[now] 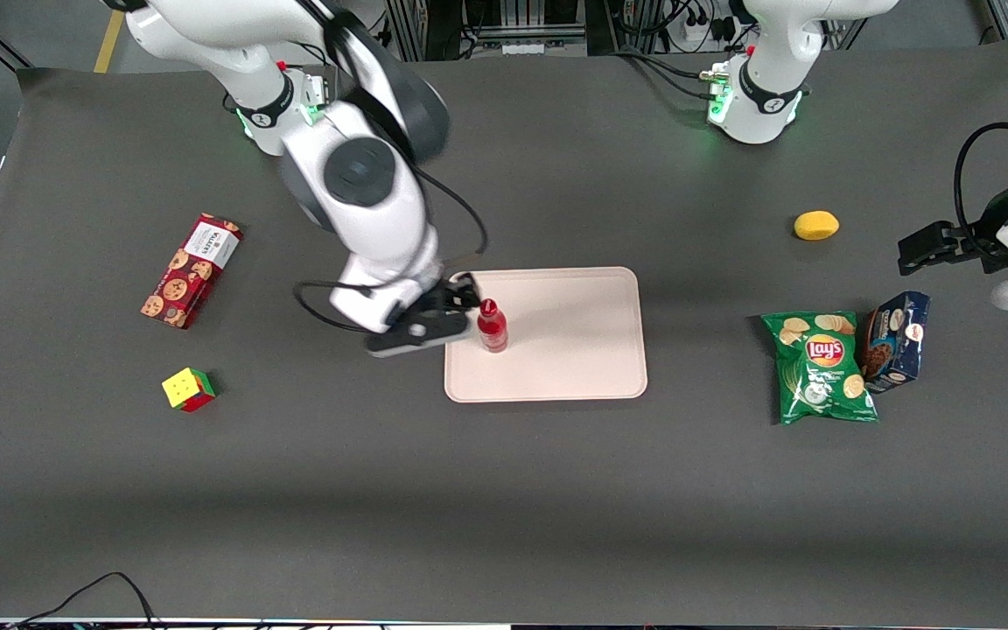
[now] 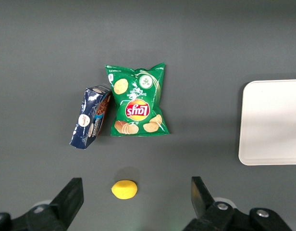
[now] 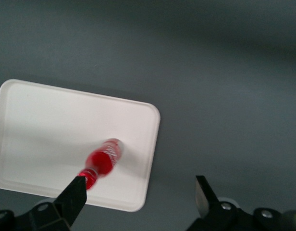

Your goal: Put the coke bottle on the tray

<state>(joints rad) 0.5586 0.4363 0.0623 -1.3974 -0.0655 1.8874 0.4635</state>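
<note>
The small red coke bottle (image 1: pixel 493 325) stands upright on the pale pink-beige tray (image 1: pixel 570 359), close to the tray's edge toward the working arm's end. My right gripper (image 1: pixel 462 296) hovers well above the bottle's cap, off to its side, open and holding nothing. In the right wrist view the coke bottle (image 3: pixel 103 162) rises from the tray (image 3: pixel 47 125), its cap appearing close to one finger (image 3: pixel 76 188). The gripper (image 3: pixel 140 188) spreads wide there, with the tray's corner and bare table showing between its fingers.
A red cookie box (image 1: pixel 192 269) and a colour cube (image 1: pixel 188 388) lie toward the working arm's end. A green Lay's bag (image 1: pixel 822 366), a blue snack box (image 1: pixel 896 339) and a yellow fruit (image 1: pixel 815 225) lie toward the parked arm's end.
</note>
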